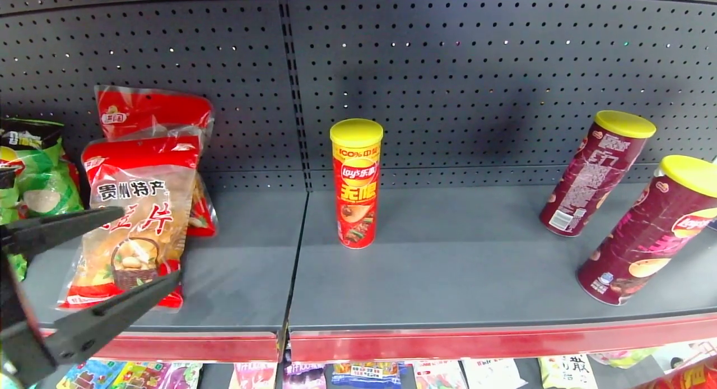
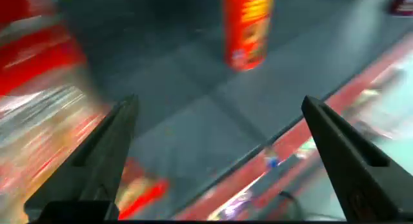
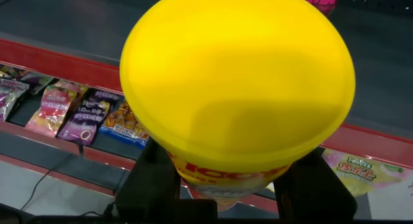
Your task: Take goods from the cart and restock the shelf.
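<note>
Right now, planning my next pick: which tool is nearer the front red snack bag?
Left. The left tool hangs open right before the front red snack bag; the right tool holds a yellow-lidded can off the shelf edge.

Four yellow-lidded cans: one red can [image 1: 356,198], a rear maroon can [image 1: 594,176], a front maroon can [image 1: 644,237], and a fourth can [image 3: 239,88] (label mostly hidden). Two red snack bags: front bag [image 1: 131,232], back bag [image 1: 151,111]. Two green bags [image 1: 42,181].
</note>
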{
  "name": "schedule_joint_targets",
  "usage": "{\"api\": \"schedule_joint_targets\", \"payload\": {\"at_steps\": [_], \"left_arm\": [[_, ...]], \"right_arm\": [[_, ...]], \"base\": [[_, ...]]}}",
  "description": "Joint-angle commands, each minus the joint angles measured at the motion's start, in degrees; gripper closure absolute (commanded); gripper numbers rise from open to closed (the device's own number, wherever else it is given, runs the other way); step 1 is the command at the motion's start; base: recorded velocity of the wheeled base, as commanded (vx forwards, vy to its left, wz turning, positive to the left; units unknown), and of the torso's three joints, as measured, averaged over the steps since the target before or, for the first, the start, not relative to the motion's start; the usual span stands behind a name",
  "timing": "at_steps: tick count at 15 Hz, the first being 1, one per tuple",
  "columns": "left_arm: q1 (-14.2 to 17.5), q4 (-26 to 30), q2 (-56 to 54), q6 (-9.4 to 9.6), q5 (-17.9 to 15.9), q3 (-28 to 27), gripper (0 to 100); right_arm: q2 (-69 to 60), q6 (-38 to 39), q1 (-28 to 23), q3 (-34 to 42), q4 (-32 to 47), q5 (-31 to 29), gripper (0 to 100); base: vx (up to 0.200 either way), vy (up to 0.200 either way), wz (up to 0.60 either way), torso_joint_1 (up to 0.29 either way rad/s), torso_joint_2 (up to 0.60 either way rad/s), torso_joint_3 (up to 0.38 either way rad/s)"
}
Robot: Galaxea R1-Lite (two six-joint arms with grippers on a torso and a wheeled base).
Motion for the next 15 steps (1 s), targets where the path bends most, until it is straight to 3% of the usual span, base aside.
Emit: {"api": "schedule_joint_targets", "payload": {"at_steps": [1, 3, 7, 10, 15], "left_arm": [[-2.12, -4.23, 20.08, -0.29, -6.39, -8.41, 0], [-2.47, -5.99, 26.85, -0.29, -9.55, -13.86, 0], [-5.46, -7.40, 36.51, -0.29, -11.84, -20.98, 0], [-5.90, -10.82, 41.44, -0.29, -12.63, -24.49, 0], [-5.90, -11.09, 47.32, -0.29, -14.12, -31.17, 0]], "right_arm": [[0.18, -0.03, -0.02, 0.01, 0.01, -0.10, 100], [0.35, -0.03, -0.02, -0.08, 0.01, -0.01, 100], [1.50, -0.03, -0.02, -0.08, -0.07, 0.08, 100], [1.67, -0.03, -0.02, -0.08, -0.07, 0.17, 100], [2.29, 0.05, -0.02, -0.08, -0.07, 0.17, 100]], "base": [[0.000, 0.000, 0.00, 0.000, 0.00, 0.000], [0.000, 0.000, 0.00, 0.000, 0.00, 0.000], [0.000, 0.000, 0.00, 0.000, 0.00, 0.000], [0.000, 0.000, 0.00, 0.000, 0.00, 0.000], [0.000, 0.000, 0.00, 0.000, 0.00, 0.000]]}}
